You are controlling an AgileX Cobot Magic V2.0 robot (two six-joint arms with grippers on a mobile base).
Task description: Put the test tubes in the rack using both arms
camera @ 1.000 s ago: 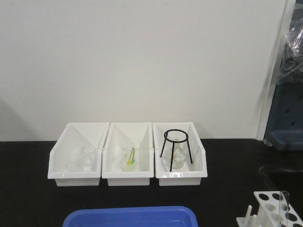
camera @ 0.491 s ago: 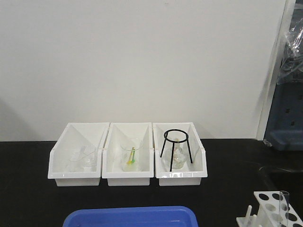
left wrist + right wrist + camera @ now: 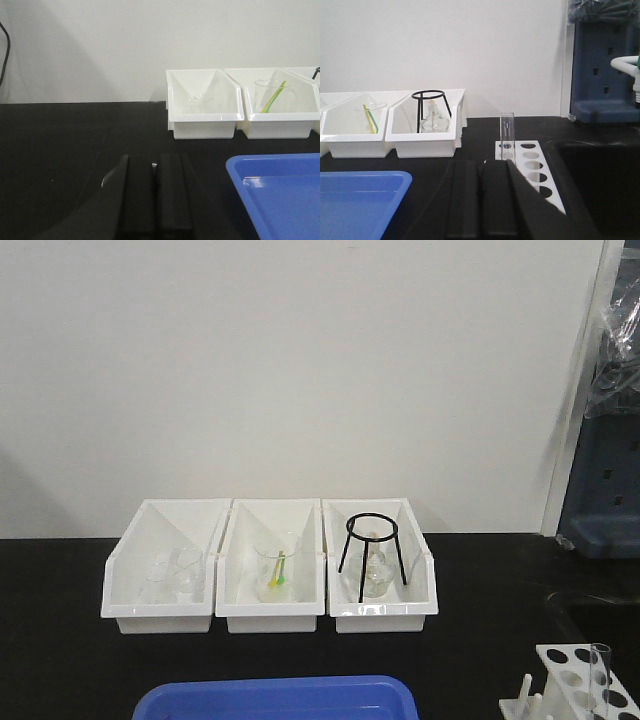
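The white rack sits at the front right of the black table, with one clear test tube standing upright in it. In the right wrist view the rack lies just right of my right gripper, and the tube stands in a far hole. My right gripper is shut and empty. My left gripper is shut and empty, low over the bare black table, left of the blue tray. Neither arm shows in the front view.
Three white bins stand in a row at the back: left with glassware, middle with a beaker and yellow-green sticks, right with a black wire tripod. A blue tray lies at the front edge. A dark sink recess lies right of the rack.
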